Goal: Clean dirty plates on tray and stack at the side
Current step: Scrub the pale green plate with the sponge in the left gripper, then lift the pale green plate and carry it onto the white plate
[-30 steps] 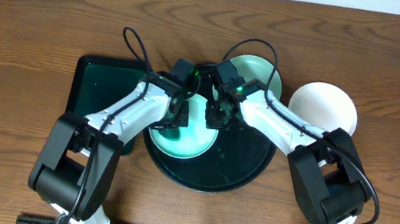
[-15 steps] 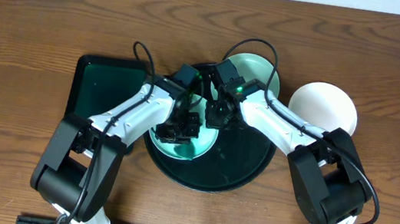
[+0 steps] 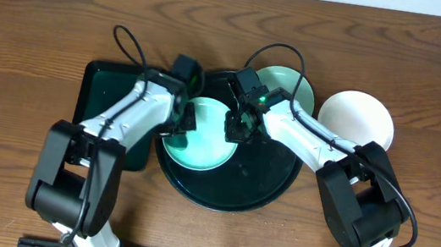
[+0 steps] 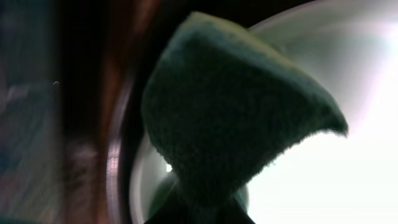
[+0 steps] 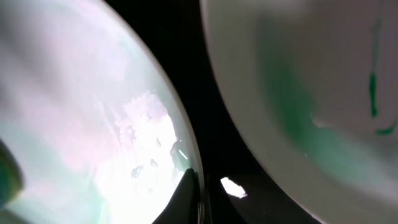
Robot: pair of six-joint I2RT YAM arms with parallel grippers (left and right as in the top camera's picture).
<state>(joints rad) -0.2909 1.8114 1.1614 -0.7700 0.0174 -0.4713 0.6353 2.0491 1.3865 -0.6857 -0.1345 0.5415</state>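
Observation:
A mint-green plate (image 3: pixel 204 138) lies on the left part of the round black tray (image 3: pixel 264 180). My left gripper (image 3: pixel 182 119) is shut on a green sponge (image 4: pixel 236 118) at the plate's left rim; the plate also shows in the left wrist view (image 4: pixel 354 168). My right gripper (image 3: pixel 237 127) is shut on the plate's right rim, one finger over the edge (image 5: pixel 189 193). A second mint-green plate (image 3: pixel 291 86) with a green smear (image 5: pixel 373 93) sits at the tray's back right. A white plate (image 3: pixel 364 117) lies on the table to the right of the tray.
A rectangular dark tray (image 3: pixel 103 104) lies on the table just left of the round tray, under my left arm. Cables loop above both wrists. The table's wood surface runs behind and to both sides.
My left gripper has moved the sponge from the middle of the mint plate back and left to its left rim. The right gripper has not moved, but the two mint plates have shifted slightly.

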